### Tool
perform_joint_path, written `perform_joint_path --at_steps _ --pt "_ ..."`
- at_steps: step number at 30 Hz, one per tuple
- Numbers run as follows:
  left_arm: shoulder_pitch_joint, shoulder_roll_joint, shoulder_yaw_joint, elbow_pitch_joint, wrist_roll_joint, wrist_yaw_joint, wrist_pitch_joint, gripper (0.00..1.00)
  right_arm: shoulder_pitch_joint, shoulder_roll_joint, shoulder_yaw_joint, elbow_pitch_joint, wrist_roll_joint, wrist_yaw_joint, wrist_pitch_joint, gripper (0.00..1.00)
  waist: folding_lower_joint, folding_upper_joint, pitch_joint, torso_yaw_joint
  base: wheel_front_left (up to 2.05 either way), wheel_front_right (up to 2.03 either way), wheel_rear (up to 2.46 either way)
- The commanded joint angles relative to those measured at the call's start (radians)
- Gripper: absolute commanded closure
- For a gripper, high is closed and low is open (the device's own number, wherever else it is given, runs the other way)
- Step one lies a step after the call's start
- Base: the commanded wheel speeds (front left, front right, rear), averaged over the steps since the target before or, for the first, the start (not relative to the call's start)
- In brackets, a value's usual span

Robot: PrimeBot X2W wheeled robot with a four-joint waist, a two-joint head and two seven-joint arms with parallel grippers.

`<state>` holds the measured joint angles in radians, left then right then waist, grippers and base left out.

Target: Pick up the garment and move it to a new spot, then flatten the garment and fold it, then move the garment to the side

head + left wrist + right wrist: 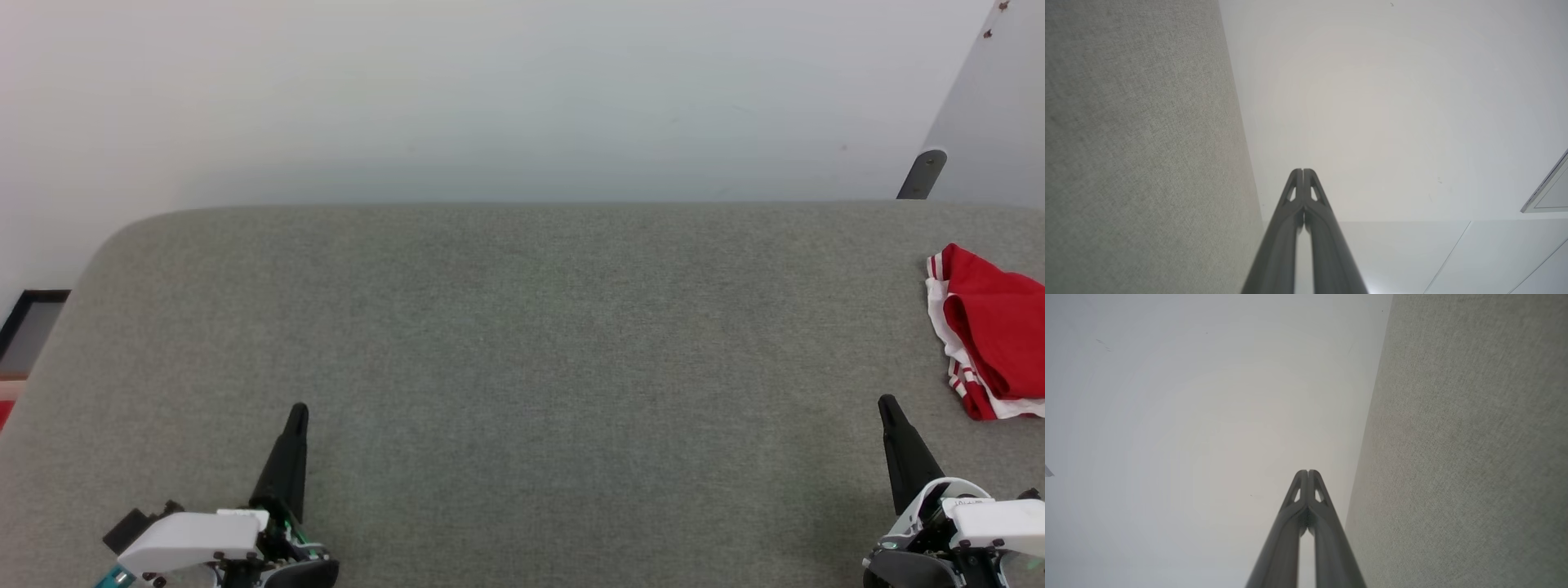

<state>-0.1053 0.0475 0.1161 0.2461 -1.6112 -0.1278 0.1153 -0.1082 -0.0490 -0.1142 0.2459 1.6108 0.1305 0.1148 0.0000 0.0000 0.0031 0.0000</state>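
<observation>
Right gripper (888, 406), fingers pressed together and empty, points up just beside the garment (998, 327), a folded red jersey with red-and-white striped trim at the grey fabric bench's (522, 327) right edge. Left gripper (298, 411), likewise closed and empty, sits well apart.

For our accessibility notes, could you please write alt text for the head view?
A folded red and white garment lies at the right edge of a grey fabric surface, partly cut off. The left gripper and right gripper, both shut and empty, point up from the lower corners.
</observation>
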Motion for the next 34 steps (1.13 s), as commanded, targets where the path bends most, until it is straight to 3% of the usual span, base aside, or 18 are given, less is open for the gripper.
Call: perform_joint_path --at_steps 1,34 --pt "-0.009 0.001 0.002 -0.002 -0.002 -0.005 0.003 1.0 -0.004 -0.002 0.0 -0.002 0.004 0.0 0.001 1.0 0.0 0.0 0.0 0.0 0.0 0.0 0.0" --pt "-0.009 0.001 0.002 -0.002 -0.002 -0.005 0.003 1.0 -0.004 -0.002 0.0 -0.002 0.004 0.0 0.001 1.0 0.0 0.0 0.0 0.0 0.0 0.0 0.0"
